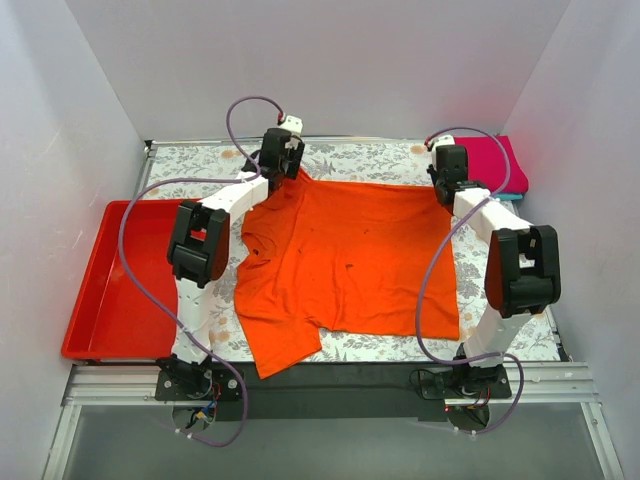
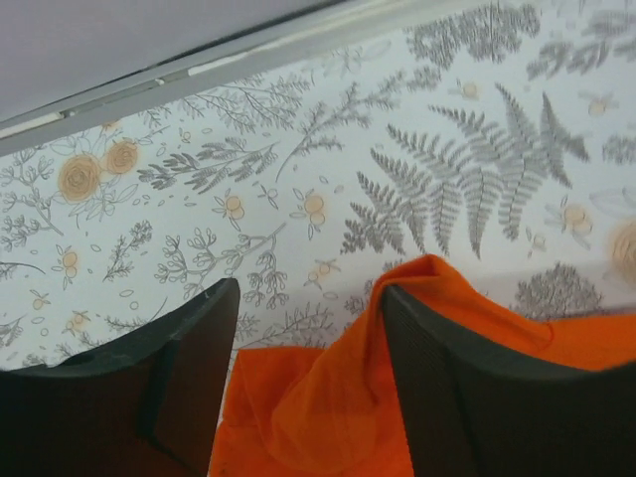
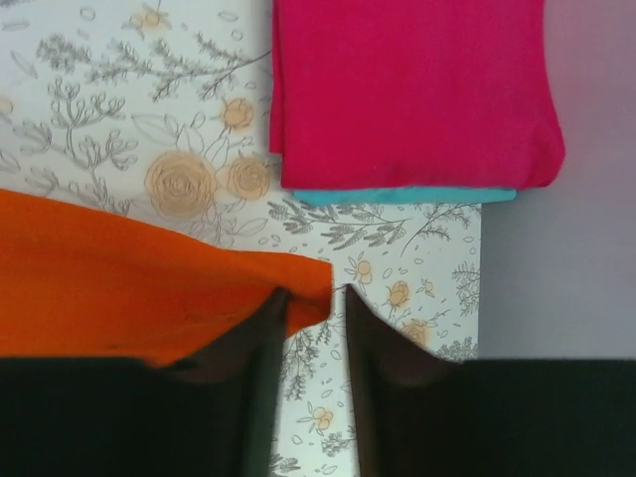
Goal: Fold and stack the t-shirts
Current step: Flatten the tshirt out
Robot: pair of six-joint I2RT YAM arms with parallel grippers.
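Note:
The orange t-shirt [image 1: 350,260] lies spread on the floral tablecloth, one sleeve hanging toward the near edge. My left gripper [image 1: 283,160] is at its far left corner. In the left wrist view the gripper [image 2: 310,288] is open wide, with orange cloth [image 2: 338,397] bunched between the jaws and draped over the right finger. My right gripper [image 1: 450,172] is at the far right corner. In the right wrist view it [image 3: 316,290] shows a narrow gap, with the shirt corner [image 3: 119,278] lying over the left finger. The folded magenta-pink shirt [image 1: 492,162] [image 3: 407,89] lies on the teal one [image 3: 397,196] at the far right.
An empty red plastic tray [image 1: 110,300] sits to the left of the table. White walls close in the back and both sides. The floral tablecloth [image 1: 370,158] shows bare along the far edge between the two grippers.

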